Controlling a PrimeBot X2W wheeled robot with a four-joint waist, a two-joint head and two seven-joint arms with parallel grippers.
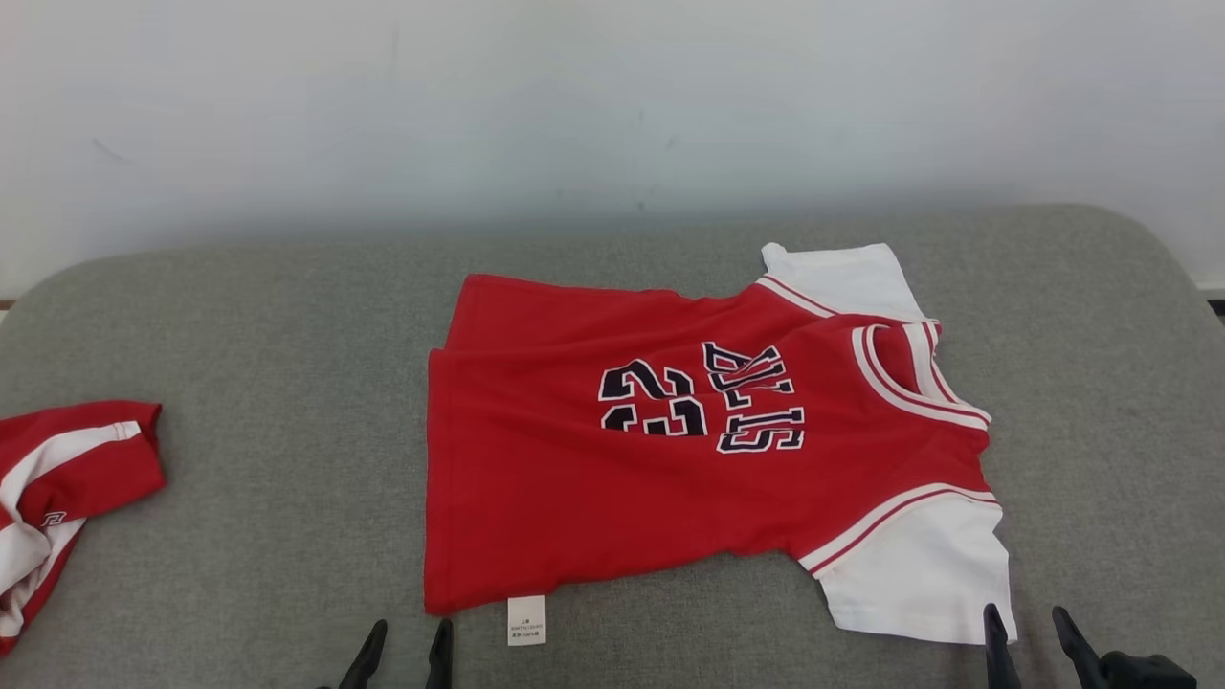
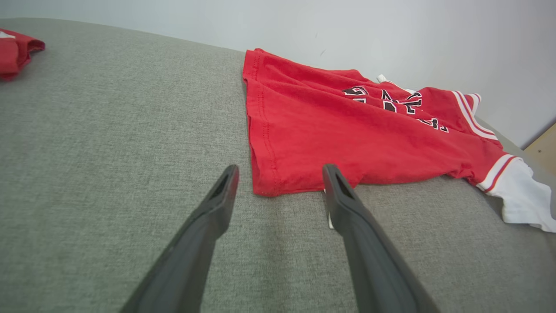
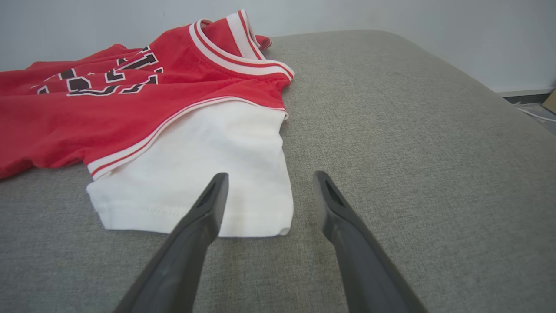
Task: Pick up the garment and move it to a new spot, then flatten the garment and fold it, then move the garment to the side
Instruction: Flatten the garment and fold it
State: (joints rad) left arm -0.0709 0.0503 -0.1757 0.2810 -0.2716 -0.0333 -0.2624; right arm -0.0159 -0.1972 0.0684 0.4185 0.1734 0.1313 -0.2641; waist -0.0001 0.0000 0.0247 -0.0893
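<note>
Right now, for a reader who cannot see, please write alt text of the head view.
A red shirt with white sleeves and a dark 23 lies spread on a grey fabric surface, collar toward the robot's right. The left gripper and right gripper, both open, point up from the bottom edge. Another red and white garment lies bunched at far left.

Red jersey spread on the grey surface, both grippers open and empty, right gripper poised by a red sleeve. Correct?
No: the sleeve by the right gripper is white, not red, as the right wrist view shows. Everything else stands.
</note>
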